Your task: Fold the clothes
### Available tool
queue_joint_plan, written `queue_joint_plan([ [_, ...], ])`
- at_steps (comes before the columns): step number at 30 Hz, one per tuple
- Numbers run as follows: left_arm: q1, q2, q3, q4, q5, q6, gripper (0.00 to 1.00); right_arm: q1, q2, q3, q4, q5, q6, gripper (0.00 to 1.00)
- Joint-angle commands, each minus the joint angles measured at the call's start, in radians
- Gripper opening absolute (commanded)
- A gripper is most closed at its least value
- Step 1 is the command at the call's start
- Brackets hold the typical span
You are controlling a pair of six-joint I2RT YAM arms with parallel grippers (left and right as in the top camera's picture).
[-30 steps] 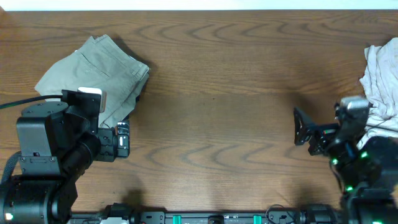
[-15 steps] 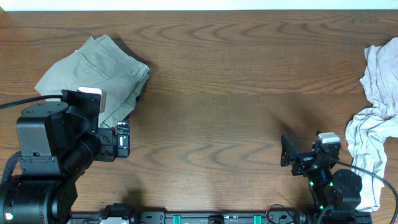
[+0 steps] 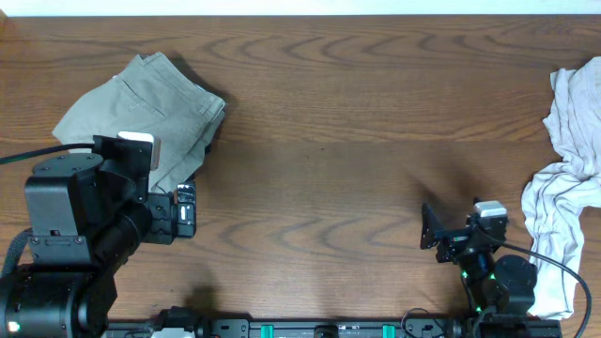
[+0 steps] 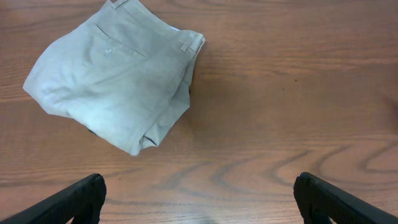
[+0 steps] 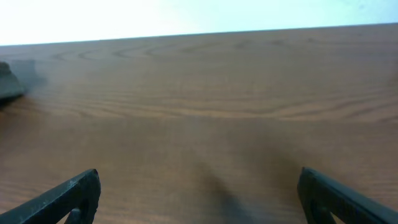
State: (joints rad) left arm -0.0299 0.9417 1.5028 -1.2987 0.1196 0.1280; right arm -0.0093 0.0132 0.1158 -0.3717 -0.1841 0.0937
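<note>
The grey-green khaki shorts (image 3: pixel 141 108) lie folded in a compact bundle at the table's far left; they also show in the left wrist view (image 4: pixel 115 81), upper left. My left gripper (image 4: pixel 199 199) is open and empty, drawn back near the front left edge, apart from the shorts. A white garment (image 3: pixel 568 178) lies crumpled at the right edge. My right gripper (image 3: pixel 430 228) is open and empty, low at the front right, just left of the white garment; its view (image 5: pixel 199 196) shows only bare wood between the fingers.
The wooden table (image 3: pixel 329 141) spans the whole view, with its far edge at the top. The left arm's black body (image 3: pixel 75 235) covers the front left corner and part of the shorts' near edge.
My right arm has pulled back from beside the white garment toward the front edge and settled low. The white garment's lower part now shows. The left arm and shorts have not moved.
</note>
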Motion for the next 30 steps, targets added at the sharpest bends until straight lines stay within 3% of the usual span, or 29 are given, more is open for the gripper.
queue_joint_plan([
  [1,-0.004,-0.001,0.006,0.001,-0.012,-0.010,0.98,-0.011,-0.008,-0.007,0.012,-0.004,-0.013,0.99],
  [30,-0.011,-0.016,0.006,0.002,-0.027,0.004,0.98,-0.011,-0.008,-0.007,0.011,-0.003,-0.013,0.99],
])
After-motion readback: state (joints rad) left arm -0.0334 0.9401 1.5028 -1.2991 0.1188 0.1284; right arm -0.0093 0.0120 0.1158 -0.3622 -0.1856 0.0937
